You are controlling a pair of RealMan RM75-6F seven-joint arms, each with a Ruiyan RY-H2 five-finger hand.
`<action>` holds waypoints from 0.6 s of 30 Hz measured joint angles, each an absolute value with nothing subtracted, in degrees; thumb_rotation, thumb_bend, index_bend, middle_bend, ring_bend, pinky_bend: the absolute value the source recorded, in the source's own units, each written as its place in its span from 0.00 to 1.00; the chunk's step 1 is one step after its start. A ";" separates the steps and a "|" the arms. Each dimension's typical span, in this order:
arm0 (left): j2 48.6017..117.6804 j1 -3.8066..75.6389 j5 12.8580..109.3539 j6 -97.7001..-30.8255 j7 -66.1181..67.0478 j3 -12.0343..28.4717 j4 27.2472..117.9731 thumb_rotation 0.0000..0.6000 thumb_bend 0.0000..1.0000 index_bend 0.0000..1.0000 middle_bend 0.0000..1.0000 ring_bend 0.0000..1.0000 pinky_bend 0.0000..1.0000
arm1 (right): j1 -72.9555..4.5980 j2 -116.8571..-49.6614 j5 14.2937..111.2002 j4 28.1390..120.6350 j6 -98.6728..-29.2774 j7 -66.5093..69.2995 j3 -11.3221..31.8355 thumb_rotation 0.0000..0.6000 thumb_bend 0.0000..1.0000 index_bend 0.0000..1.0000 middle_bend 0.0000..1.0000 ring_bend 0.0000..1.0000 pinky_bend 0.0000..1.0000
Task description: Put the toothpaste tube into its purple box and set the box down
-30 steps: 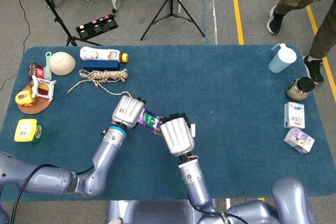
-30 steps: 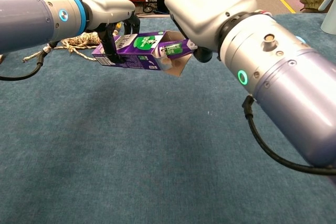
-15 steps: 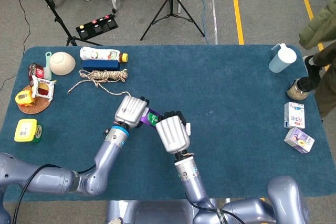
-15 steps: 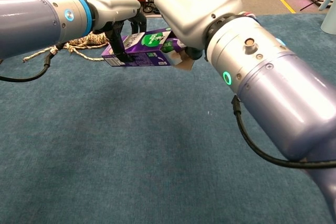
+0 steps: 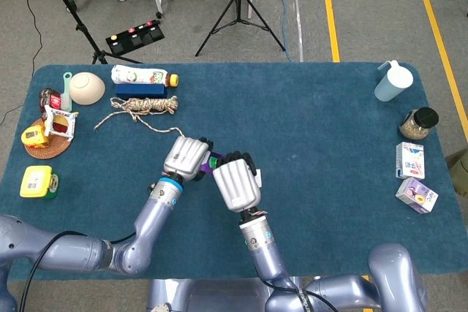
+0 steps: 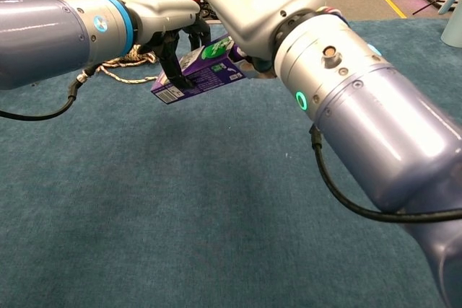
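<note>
The purple box hangs above the table, tilted with its left end lower. It shows only as a purple sliver between the two hands in the head view. My left hand grips its left half from above, dark fingers wrapped around it. My right hand covers the box's right, open end with its fingers curled onto it. The toothpaste tube is hidden; I cannot tell how far in it sits.
A rope, a bottle and a bowl lie at the back left. A wicker mat with small items and a yellow box are at the left edge. A cup, a jar and cartons stand on the right.
Both hands drew closer together. The box tilted, its right end rising. The tube's green end and the open flap went out of sight behind my right hand.
</note>
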State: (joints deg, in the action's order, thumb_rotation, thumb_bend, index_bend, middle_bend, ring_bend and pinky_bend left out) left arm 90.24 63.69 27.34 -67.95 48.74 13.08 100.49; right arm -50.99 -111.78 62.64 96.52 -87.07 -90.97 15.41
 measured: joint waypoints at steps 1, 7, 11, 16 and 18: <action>90.31 63.55 27.53 -67.79 48.28 13.09 100.45 1.00 0.32 0.64 0.60 0.58 0.80 | -51.00 -111.68 62.75 96.62 -87.16 -91.10 15.43 1.00 0.47 0.30 0.52 0.56 0.68; 90.65 62.18 29.38 -66.04 43.50 13.43 100.12 1.00 0.32 0.63 0.60 0.58 0.80 | -51.15 -110.74 64.34 98.07 -88.09 -92.21 15.79 1.00 0.27 0.07 0.29 0.43 0.64; 90.99 61.11 31.58 -64.89 40.35 13.45 99.49 1.00 0.32 0.64 0.60 0.58 0.80 | -51.57 -109.45 66.10 99.96 -88.65 -93.14 16.62 1.00 0.18 0.05 0.14 0.27 0.53; 91.70 59.59 35.31 -63.36 34.57 13.79 98.31 1.00 0.32 0.64 0.60 0.58 0.80 | -51.84 -107.43 67.47 102.21 -89.21 -94.55 17.76 1.00 0.17 0.05 0.06 0.16 0.44; 92.02 58.85 38.40 -62.84 31.73 13.88 97.61 1.00 0.32 0.64 0.60 0.58 0.80 | -51.94 -106.75 67.66 102.85 -89.50 -95.47 18.38 1.00 0.17 0.05 0.06 0.16 0.43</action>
